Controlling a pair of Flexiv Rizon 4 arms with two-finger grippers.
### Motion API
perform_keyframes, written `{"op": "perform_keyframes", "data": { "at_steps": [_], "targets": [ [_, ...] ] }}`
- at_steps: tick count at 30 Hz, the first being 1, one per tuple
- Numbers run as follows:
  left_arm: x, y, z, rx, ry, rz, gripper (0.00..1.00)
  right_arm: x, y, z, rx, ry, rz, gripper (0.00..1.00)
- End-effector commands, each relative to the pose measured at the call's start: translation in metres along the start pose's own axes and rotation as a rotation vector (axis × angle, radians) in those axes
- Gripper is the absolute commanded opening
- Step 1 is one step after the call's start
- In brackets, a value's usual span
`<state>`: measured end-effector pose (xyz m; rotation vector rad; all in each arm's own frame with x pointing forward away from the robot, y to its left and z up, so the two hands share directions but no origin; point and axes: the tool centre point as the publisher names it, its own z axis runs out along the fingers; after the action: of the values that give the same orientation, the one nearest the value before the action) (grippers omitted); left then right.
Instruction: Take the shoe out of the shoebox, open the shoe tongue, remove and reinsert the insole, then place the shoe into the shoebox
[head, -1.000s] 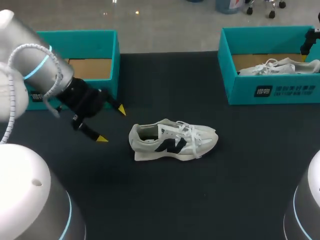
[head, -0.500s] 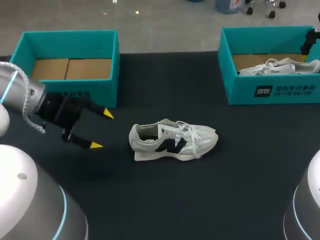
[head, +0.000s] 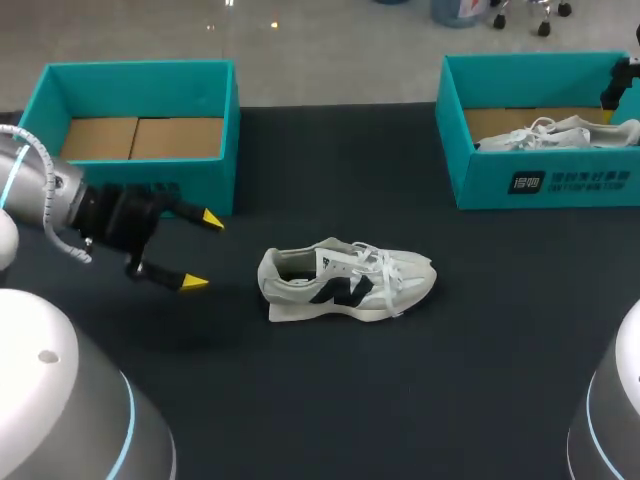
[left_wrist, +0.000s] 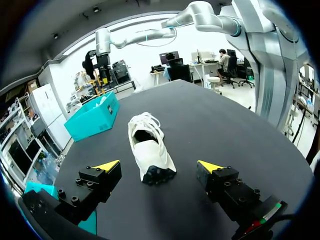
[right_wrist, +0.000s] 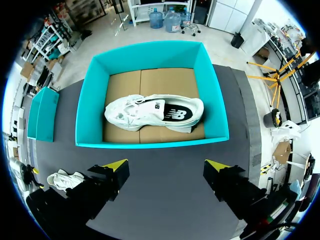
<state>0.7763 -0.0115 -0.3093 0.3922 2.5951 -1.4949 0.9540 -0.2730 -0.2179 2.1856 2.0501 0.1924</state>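
Nearest us, the left gripper (head: 202, 251) hangs low over the black table (head: 480, 340), fingers spread wide w/ nothing btwn them. It points at the heel of the loose shoe (head: 345, 280), near it but apart. That shoe is white and grey w/ a dark logo. It stands upright on its sole at approx. the table's ctr, outside both boxes, heel toward our left arm and toe toward the right. In the left wrist view the left gripper (left_wrist: 159, 166) frames the same shoe (left_wrist: 148, 150) just ahead of its tips, heel first, laces on top.

Farther back, two teal shoeboxes sit at the table's far side, well apart, both w/o lids. The left shoebox (head: 225, 120) shows only its brown cardboard floor. The right shoebox (head: 540, 185) holds a second white shoe (head: 555, 132).

From the right wrist view, the right gripper (right_wrist: 166, 165) hovers above the right shoebox (right_wrist: 150, 142), fingers also wide apart and holding nothing. The second shoe (right_wrist: 152, 112) rests on the cardboard floor inside; it looks to stand on its sole, though we can't be sure from this angle.
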Motion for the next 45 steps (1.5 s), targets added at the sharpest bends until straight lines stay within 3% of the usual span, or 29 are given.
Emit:
{"op": "perform_keyframes", "data": {
  "at_steps": [1, 18, 24, 34, 37, 45],
  "targets": [
    [0.013, 0.008, 0.004, 0.061, -0.145, -0.079, 1.00, 0.000, -0.001, 0.000, -0.002, -0.001, 0.001, 1.00],
    [0.013, 0.012, 0.007, 0.074, -0.136, -0.127, 1.00, 0.000, -0.001, 0.000, -0.002, -0.001, 0.001, 1.00],
    [0.006, 0.022, 0.022, 0.114, -0.145, -0.267, 1.00, 0.000, -0.001, 0.000, -0.002, -0.001, 0.001, 1.00],
    [-0.005, 0.054, 0.040, 0.103, -0.130, -0.305, 1.00, 0.000, -0.001, 0.000, -0.002, -0.001, 0.001, 1.00],
    [-0.008, 0.060, 0.046, 0.143, -0.092, -0.313, 1.00, 0.000, -0.001, 0.000, -0.002, -0.001, 0.001, 1.00],
    [-0.016, 0.071, 0.071, 0.147, -0.050, -0.309, 1.00, 0.000, -0.001, 0.000, -0.002, -0.001, 0.001, 1.00]
  ]
}}
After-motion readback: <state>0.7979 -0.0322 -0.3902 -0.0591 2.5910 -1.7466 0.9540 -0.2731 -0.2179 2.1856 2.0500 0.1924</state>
